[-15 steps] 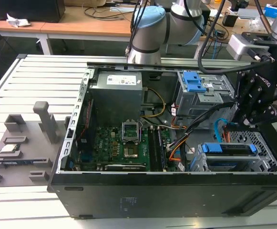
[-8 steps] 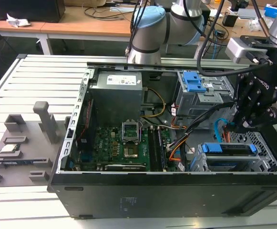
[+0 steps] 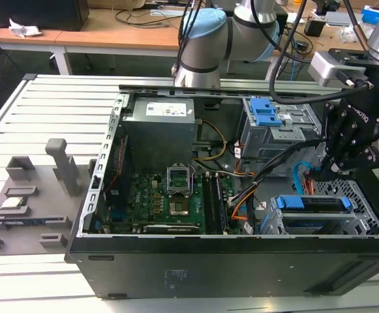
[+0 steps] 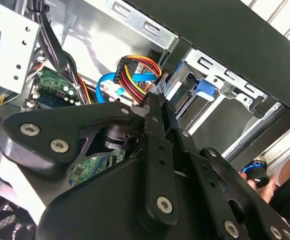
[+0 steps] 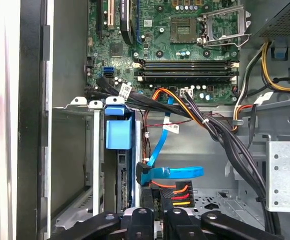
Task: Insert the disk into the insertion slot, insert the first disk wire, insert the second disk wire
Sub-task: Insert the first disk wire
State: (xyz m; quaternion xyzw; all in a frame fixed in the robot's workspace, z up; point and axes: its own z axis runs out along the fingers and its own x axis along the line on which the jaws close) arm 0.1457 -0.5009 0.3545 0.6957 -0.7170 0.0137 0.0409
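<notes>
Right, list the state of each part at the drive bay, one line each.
disk: sitting in the insertion slot.
first disk wire: plug clamped by the gripper at the disk's edge; cannot tell if it is seated.
second disk wire: curved, free of the gripper, plug end beside the disk.
gripper: shut on the first disk wire.
computer case: side open.

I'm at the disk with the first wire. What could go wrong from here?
1. The end effector seems to grip the first wire by its plug, right beside the blue cable. Pushing on might snag or pinch that cable.
2. If the plug meets the disk off-line, the force could bend the connector or shift the disk in its slot.
</notes>
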